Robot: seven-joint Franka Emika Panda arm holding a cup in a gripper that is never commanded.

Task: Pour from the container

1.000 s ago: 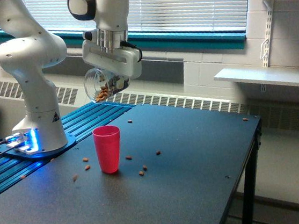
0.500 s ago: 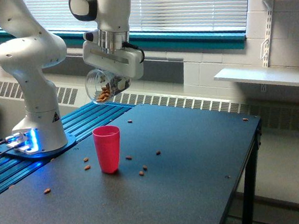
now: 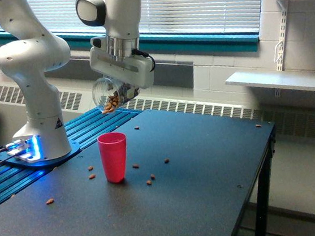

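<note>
A clear round container (image 3: 108,95) with brown nut-like pieces inside hangs tipped on its side, mouth toward the exterior view's left. My gripper (image 3: 121,92) is shut on it, under the white arm's wrist. The container sits well above the open top of a red plastic cup (image 3: 113,156), which stands upright on the dark table (image 3: 199,181). The nuts lie heaped against the lower side of the container near its mouth. No piece shows in the air between container and cup.
Several loose nuts (image 3: 151,179) lie scattered on the table around the red cup, one further left (image 3: 50,201). The arm's white base (image 3: 40,137) stands on a blue-lit ribbed platform at the left. The table's edge runs along the right.
The gripper and tipped container have shifted slightly to the right. A nut that lay near the cup's left a second ago has ended further left on the table.
</note>
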